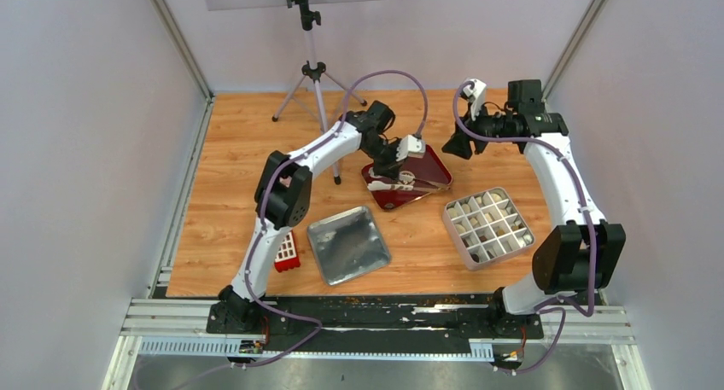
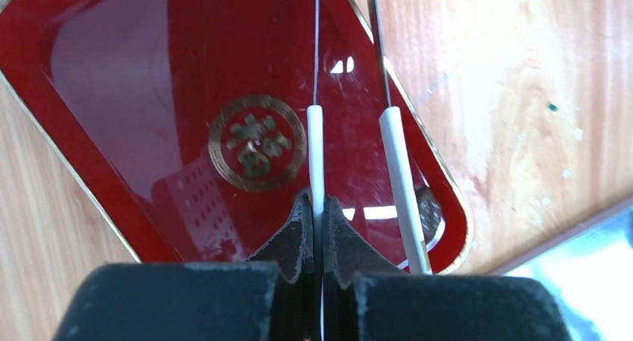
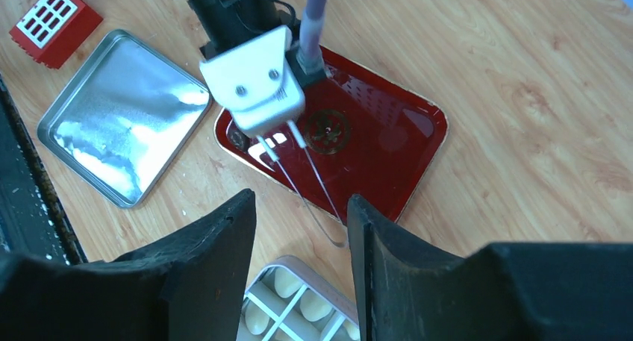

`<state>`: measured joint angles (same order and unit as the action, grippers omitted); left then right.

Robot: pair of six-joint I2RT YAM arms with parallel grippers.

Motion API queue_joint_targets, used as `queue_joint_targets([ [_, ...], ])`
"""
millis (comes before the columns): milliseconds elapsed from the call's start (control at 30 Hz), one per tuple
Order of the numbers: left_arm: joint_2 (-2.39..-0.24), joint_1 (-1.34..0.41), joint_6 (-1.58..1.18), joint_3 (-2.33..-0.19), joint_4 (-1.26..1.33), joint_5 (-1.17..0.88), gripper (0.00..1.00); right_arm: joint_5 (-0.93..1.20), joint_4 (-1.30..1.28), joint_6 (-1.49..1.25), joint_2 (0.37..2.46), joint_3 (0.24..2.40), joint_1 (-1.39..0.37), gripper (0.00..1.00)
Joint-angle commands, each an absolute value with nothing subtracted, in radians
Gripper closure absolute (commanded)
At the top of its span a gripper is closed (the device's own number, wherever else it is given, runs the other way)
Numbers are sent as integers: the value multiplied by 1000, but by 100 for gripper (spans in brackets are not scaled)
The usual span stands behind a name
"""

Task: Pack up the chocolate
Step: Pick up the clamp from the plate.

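The left gripper (image 2: 317,214) is clamped on one white-sleeved leg of the wire tongs (image 2: 316,143) above the red tray (image 2: 112,72), and a single dark piece (image 2: 428,207) is seen at a corner of that tray, just beside the other leg. The right gripper (image 3: 301,199) is held with its jaws apart and nothing between them (well above the table), while the chocolate (image 3: 287,282) is lodged in the cells of the divided box (image 3: 278,262)
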<state>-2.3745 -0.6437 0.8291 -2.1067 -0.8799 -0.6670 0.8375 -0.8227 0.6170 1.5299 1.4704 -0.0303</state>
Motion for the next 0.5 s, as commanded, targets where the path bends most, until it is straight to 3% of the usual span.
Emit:
queue_joint_targets([
  [0, -2174, -607, 739, -1988, -810, -804, 100, 899, -872, 702, 1523, 1552, -24, 51],
  [233, -1880, -594, 691, -1656, -589, -863, 100, 987, -1087, 1084, 1494, 1569, -48, 36],
  [333, -1826, -594, 685, -1588, -531, -857, 100, 876, -1249, 1283, 1544, 1627, -160, 32],
  [467, -1806, -589, 691, -1565, -497, -890, 100, 795, -1333, 1354, 1622, 1698, -227, 30],
])
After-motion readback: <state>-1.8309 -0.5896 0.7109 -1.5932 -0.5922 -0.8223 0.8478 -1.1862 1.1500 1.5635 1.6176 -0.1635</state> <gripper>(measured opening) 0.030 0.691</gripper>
